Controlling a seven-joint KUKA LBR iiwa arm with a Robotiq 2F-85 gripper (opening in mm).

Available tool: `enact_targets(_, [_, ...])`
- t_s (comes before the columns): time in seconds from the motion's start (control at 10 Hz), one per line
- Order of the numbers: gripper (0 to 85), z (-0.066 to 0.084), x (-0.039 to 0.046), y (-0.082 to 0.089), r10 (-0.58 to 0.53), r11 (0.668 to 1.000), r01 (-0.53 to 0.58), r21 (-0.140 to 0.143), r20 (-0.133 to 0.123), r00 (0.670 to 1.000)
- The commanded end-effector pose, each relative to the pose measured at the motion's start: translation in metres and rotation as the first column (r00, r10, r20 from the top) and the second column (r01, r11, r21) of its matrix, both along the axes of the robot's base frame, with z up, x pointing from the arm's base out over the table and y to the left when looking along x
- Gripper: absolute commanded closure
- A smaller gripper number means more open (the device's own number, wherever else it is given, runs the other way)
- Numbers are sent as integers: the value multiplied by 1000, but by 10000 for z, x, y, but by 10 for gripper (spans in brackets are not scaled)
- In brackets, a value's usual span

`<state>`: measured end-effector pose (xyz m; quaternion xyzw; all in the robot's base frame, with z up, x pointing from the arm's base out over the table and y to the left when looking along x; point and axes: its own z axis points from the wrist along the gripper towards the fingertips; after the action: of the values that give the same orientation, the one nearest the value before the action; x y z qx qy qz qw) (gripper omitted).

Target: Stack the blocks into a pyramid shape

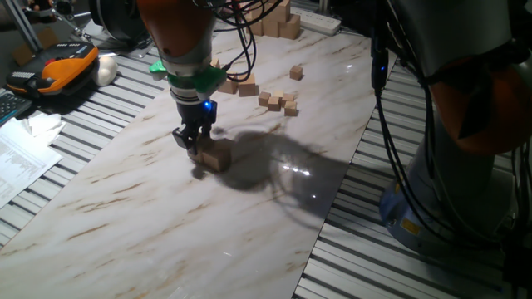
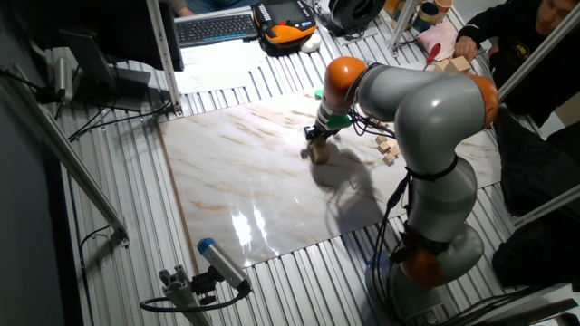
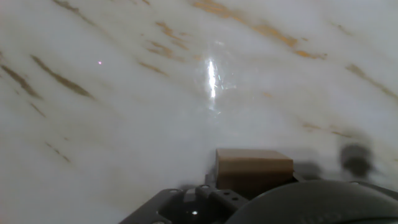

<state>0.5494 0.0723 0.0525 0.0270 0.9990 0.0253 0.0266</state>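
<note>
A block (image 1: 217, 157) sits on the marble board (image 1: 125, 208) between the fingers of the lowered pincer (image 1: 191, 146), which grips it.

You see a glossy, smooth marble-look board (image 1: 150, 208), white with tan veins, mirroring the lamp. The blocks (image 1: 218, 158) are matt, pale bare wood. Under the board lies ribbed metal table (image 1: 416, 266) decking. The arm's shell (image 2: 426, 100) looks like smooth grey and orange plastic, faintly shiny.
</note>
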Motion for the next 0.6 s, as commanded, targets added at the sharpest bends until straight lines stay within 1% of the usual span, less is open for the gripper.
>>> enact_targets(0.0, [850, -4, -4, 0, 2, 1000, -2, -3, -2, 1000])
enact_targets(0.3, [850, -21, -18, -8, 6, 1000, -6, -9, -19, 1000])
enact_targets(0.4, [850, -25, -17, -11, 6, 1000, -6, -17, -25, 1000])
enact_targets(0.5, [850, -16, -12, -19, 4, 1000, -5, -17, -53, 999])
